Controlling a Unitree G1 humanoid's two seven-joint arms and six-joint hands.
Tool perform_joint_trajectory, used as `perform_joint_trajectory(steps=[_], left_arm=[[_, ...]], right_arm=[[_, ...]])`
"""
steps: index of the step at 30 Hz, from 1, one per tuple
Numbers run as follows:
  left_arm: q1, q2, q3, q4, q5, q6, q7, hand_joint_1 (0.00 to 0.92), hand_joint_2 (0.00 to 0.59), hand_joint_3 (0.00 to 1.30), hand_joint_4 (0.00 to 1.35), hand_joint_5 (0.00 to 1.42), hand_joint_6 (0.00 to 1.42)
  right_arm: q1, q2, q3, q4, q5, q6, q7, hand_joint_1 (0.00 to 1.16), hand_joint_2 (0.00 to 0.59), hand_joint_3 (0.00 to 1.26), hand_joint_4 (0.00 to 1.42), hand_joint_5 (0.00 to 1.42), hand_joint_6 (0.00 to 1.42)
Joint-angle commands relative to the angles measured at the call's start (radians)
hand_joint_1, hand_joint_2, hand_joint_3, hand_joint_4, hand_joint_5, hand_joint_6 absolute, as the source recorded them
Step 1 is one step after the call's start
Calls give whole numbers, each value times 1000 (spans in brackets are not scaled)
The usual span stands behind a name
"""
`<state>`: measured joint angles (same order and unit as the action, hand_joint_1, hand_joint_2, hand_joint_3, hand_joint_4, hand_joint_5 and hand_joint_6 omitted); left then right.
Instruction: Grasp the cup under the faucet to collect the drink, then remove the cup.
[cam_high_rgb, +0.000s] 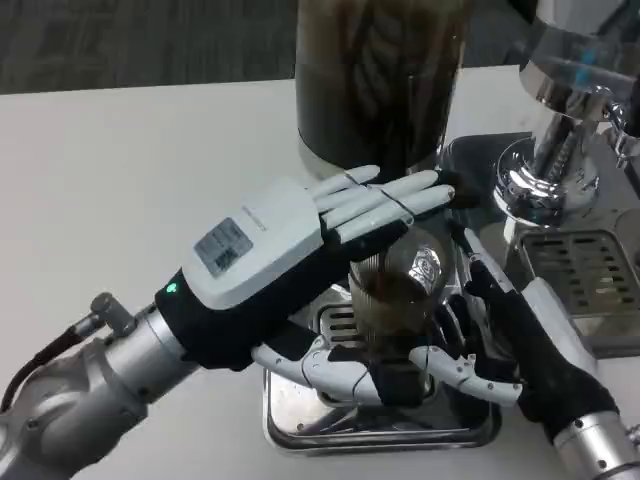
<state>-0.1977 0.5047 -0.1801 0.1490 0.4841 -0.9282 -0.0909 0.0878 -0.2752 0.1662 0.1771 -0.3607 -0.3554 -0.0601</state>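
A clear cup (400, 290), partly filled with dark drink, stands on a steel drip tray (300, 425) below the dark drink dispenser (375, 90). My left hand (265, 250) reaches over the cup's rim with its fingers (390, 200) stretched flat toward the dispenser's base, and they hide the faucet. Its thumb (315, 370) lies low by the cup's foot. My right hand (500, 335) comes in from the right and grips the cup, its fingers wrapped around the lower part.
A chrome machine (560, 150) with a slotted grille (580, 265) stands at the right, close to my right forearm. White tabletop (120, 180) stretches away to the left.
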Motion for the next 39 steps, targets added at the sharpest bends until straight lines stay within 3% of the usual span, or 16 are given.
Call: perform_joint_trajectory(steps=[1,11,27,31,39], left_arm=[[32,24,-14,-3,28,3,-22,0,116,155,91,254,140],[14,26,-16,15,15,13,-24,0,152,174,100,263,140],[25,30,-6,1,4,28,-17,0,158,181,92,260,129],[37,20,25,-10,0,28,19,0,157,149,38,211,96],[53,-13,145,-29,-2,30,136,0,169,134,16,179,75]], right_arm=[[-31,17,-2,40,12,1,3,561,191,0,0,0,138],[-90,49,-2,116,35,-21,8,563,191,0,0,0,136],[-115,82,16,178,44,-52,14,585,188,0,0,0,163],[-114,83,16,178,39,-62,8,587,188,0,0,0,170],[-113,82,16,176,36,-67,7,589,188,0,0,0,176]])
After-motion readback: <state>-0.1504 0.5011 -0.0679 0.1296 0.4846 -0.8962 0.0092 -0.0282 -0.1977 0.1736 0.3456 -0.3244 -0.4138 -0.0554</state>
